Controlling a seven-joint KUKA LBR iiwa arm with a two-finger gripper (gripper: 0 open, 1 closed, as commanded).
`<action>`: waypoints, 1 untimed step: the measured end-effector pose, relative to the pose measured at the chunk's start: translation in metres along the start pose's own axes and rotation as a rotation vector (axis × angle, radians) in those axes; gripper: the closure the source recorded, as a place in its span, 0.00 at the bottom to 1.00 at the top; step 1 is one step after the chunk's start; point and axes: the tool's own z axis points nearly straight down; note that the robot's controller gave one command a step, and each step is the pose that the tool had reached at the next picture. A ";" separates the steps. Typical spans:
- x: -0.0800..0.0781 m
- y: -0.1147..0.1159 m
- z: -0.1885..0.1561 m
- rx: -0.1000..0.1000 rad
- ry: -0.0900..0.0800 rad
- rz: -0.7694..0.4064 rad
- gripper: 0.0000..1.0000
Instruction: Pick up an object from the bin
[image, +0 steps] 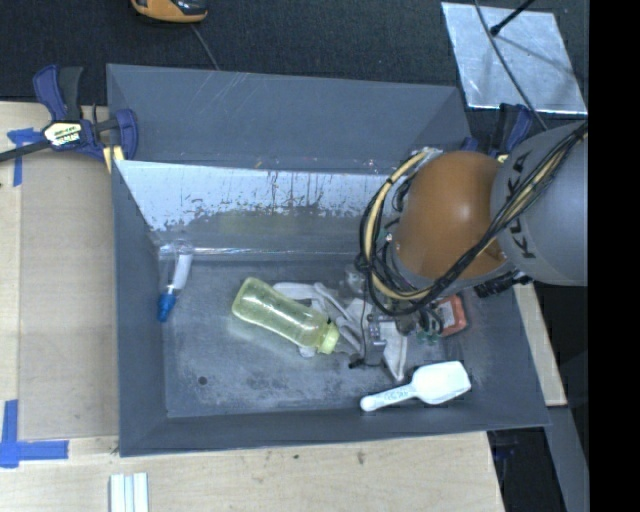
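My gripper (374, 348) hangs low over the middle right of the bin floor, just right of the cap end of a pale yellow-green bottle (278, 313) that lies on its side. Under and beside the gripper lie some whitish-grey plastic pieces (322, 297), partly hidden by it. In front of the gripper a white scoop (424, 386) rests near the front wall, apart from it. A reddish-brown block (456, 315) peeks out behind the cables to the right.
A clear tube with a blue tip (172, 289) lies by the left wall, far from the gripper. The arm's orange cover and cables hide the back right part of the bin floor.
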 end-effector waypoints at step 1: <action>-0.014 0.012 0.059 0.000 -0.007 -0.031 1.00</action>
